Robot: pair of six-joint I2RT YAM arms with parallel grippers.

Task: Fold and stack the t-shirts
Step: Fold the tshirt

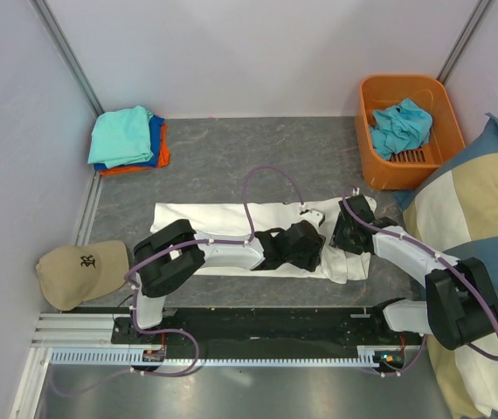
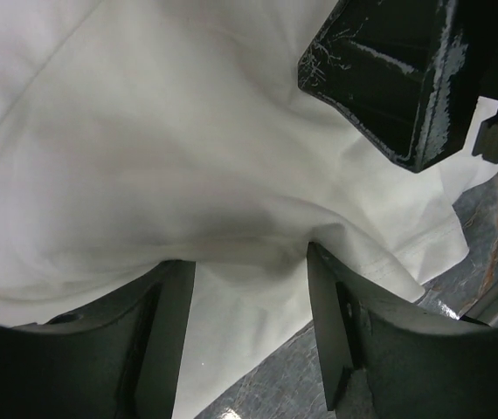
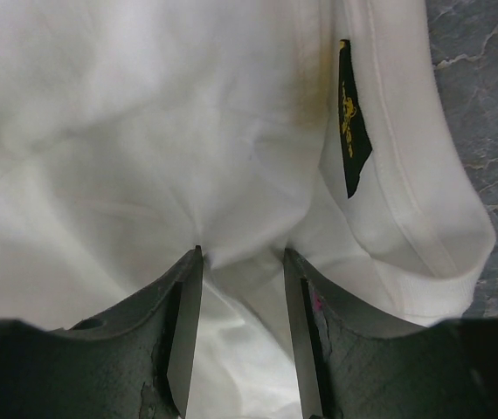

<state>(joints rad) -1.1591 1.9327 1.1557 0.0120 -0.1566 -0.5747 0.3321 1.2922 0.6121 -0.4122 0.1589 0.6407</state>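
A large white t-shirt [image 1: 223,223] lies folded into a long strip across the grey table. Both grippers are down on its right end, close together. My left gripper [image 1: 312,241] stands open, its fingertips pressed into the white cloth [image 2: 144,131], which sags between them [image 2: 251,255]. My right gripper [image 1: 343,229] is open too, tips dug into the fabric [image 3: 242,250] beside the collar with its dark label [image 3: 351,113]. Part of the right gripper's black body [image 2: 406,78] shows in the left wrist view. A folded stack of t-shirts [image 1: 127,140], teal over blue and orange, sits at the back left.
An orange basket [image 1: 376,148] at the back right holds a crumpled teal shirt [image 1: 400,127]. A tan cap [image 1: 81,272] lies at the near left. A blue-and-cream checked cushion [image 1: 467,218] fills the right side. Bare table [image 3: 494,105] shows beside the shirt's edge.
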